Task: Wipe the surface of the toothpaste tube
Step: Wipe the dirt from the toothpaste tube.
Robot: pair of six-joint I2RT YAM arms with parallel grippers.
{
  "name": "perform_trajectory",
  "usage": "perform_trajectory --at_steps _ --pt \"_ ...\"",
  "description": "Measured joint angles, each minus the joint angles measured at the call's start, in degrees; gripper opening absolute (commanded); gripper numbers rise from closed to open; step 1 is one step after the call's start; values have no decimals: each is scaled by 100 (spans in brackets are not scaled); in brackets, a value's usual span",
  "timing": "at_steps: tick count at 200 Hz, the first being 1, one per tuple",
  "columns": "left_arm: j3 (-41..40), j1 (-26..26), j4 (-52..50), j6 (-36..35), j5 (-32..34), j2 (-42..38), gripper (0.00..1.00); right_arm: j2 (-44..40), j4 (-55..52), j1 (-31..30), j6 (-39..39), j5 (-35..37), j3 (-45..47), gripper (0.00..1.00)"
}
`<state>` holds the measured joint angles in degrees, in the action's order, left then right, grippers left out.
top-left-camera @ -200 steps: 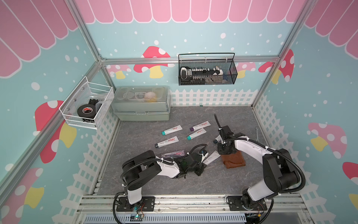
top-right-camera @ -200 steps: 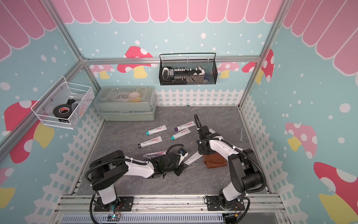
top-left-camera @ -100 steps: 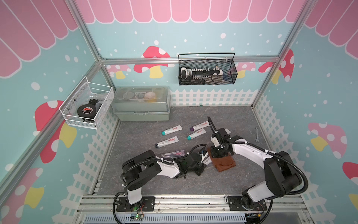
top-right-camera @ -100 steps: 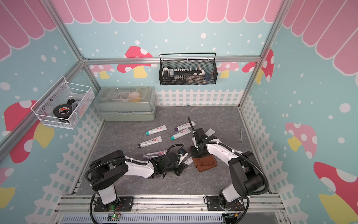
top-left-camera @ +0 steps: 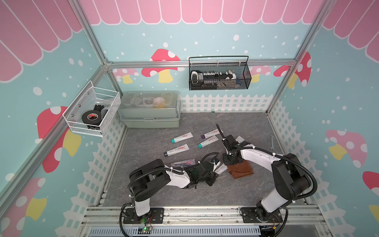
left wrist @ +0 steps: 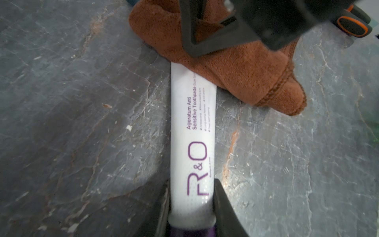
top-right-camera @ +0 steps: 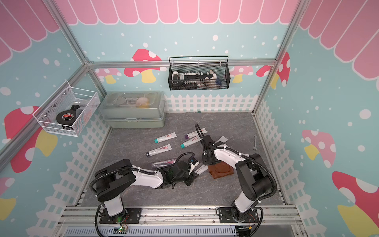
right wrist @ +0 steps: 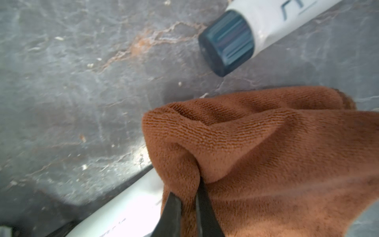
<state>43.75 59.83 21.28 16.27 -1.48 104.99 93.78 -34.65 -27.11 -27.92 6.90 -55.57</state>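
The toothpaste tube is white with purple "R&O" lettering and a purple cap, and it lies on the grey floor. My left gripper is shut on it near the cap end. A brown cloth covers the tube's far end. My right gripper is shut on a fold of that cloth and presses it down. In both top views the tube sticks out of the left gripper toward the cloth under the right gripper.
Several other tubes lie behind the arms, one with a dark cap close to the cloth. A clear packet lies by the left arm. A wrench is near the right fence, and a lidded box stands at the back left.
The right gripper has dragged the brown cloth leftward, from beside the tube onto its far end. The left gripper and the tube have stayed where they were.
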Motion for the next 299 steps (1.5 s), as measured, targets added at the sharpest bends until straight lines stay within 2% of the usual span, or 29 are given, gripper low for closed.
perform_trajectory --at_steps 47,74,127,172,209,235,261,299 --pt "-37 0 -7 2 7 -35 17 96 85 632 28 122 20 10" --pt "-55 -9 -7 2 26 -46 17 -234 7 861 50 0 151 10" --pt "-55 -9 -11 2 28 -46 17 -1296 -85 675 68 -1178 212 10" --pt "-48 -9 -22 2 28 -46 17 -824 90 175 13 -1547 426 10" --pt "-42 -15 -52 7 57 -46 17 -398 168 -120 -4 -1220 313 10" --pt "-42 -15 -52 4 68 -46 16 -262 31 -249 -22 -608 153 10" --pt "-42 -15 -52 4 68 -46 16 -87 26 -179 -39 -13 81 10" --pt "-42 -15 -50 2 74 -52 16 57 136 157 -42 208 68 10"
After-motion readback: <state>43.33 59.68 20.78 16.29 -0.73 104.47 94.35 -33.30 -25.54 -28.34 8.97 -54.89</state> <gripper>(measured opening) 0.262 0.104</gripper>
